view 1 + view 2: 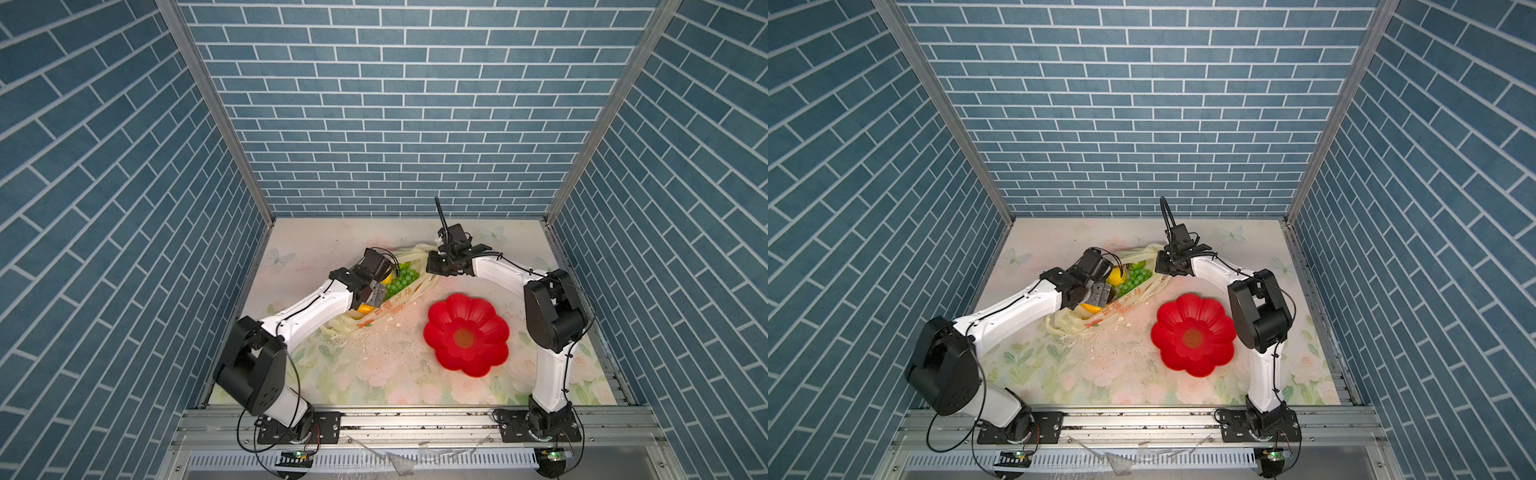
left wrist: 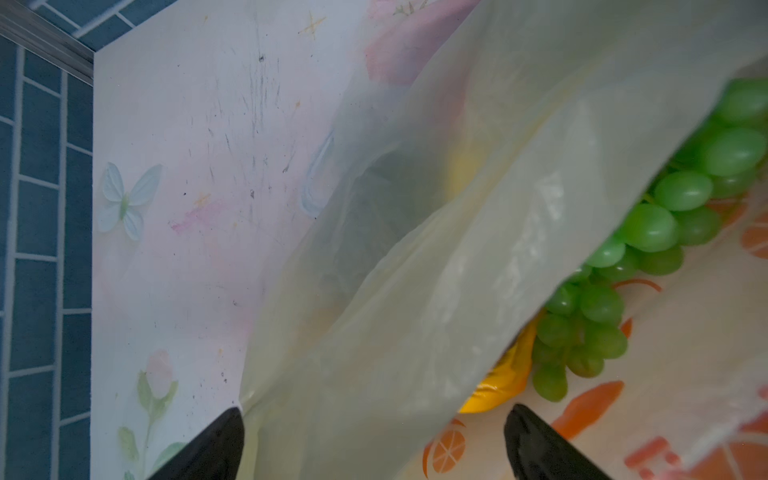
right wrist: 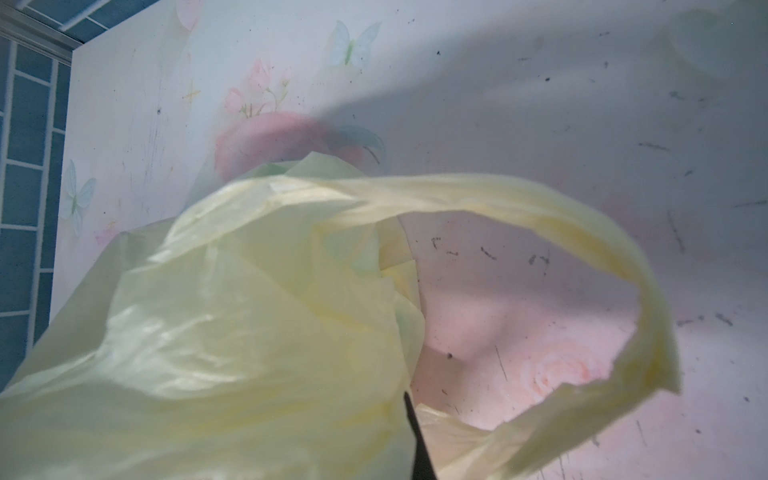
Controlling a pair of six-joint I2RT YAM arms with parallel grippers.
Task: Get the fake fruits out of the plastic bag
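Fake fruits (image 1: 395, 286) are in the plastic bag (image 1: 388, 311), and the bag lies on the flowered desk (image 1: 374, 382), left of centre in both top views, its mouth gaping upward; a green grape bunch (image 1: 402, 277) shows in the opening, and a yellow fruit (image 1: 365, 308) peeks out just beside the left arm's wrist; the left claw (image 1: 379, 293) is down at the mouth of the bag, right next to the grapes; the right claw (image 1: 432, 268) sits at the bag's far end, pale plastic drawn up to it; a red flower-shaped plate (image 1: 465, 334) rests on the desk to the right of the bag, apart from it, with white crumbs (image 1: 397, 324) scattered between the two.

Over to the left wrist view; both black fingers (image 2: 220, 440) stand wide apart, clamping nothing; one is out over the bare desk, the other over the orange-slice print inside the bag, and the bag's top sheet runs between them; the grapes lie under the raised edge of that sheet, the yellow fruit tucked against them.

Now the right wrist view; this claw is pinched tight, only a thin black fingertip (image 3: 419, 453) showing, with bag plastic bunched against it; a loop handle (image 3: 582, 216) arcs clear above the desk.
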